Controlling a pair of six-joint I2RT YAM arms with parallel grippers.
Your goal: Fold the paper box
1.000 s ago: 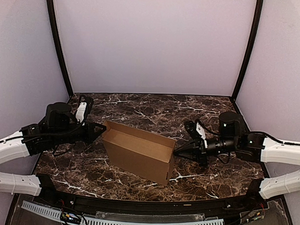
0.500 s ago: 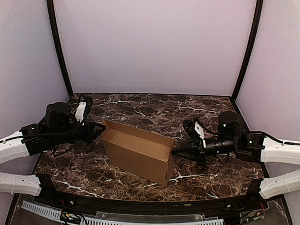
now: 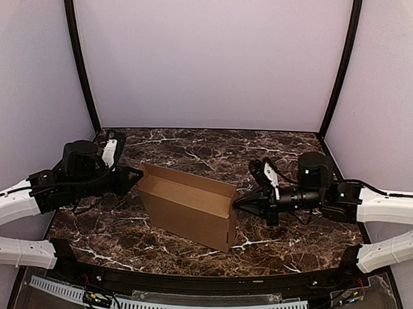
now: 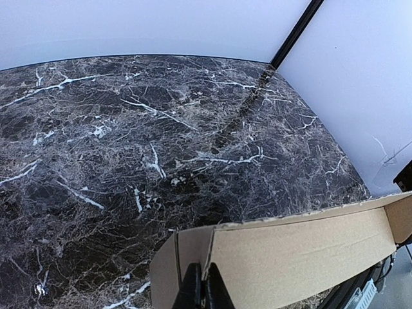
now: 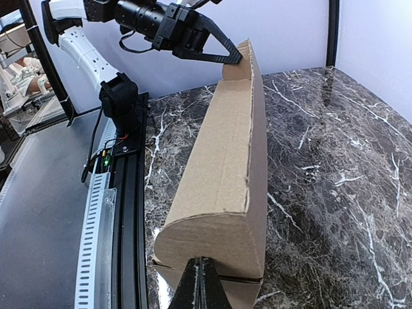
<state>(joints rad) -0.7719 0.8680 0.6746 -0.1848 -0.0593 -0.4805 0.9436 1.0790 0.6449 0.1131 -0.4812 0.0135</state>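
The paper box point(image 3: 187, 208) was plain brown corrugated cardboard, unprinted, and only partly formed: a long, narrow trough with its top open. It stood on the dark marbled surface point(image 3: 193, 144) near the middle, set at a slant, its left end farther back and its right end nearer the front edge. Both long walls stood upright. The right wrist view showed the right-hand end flap bowed outward rather than creased flat.
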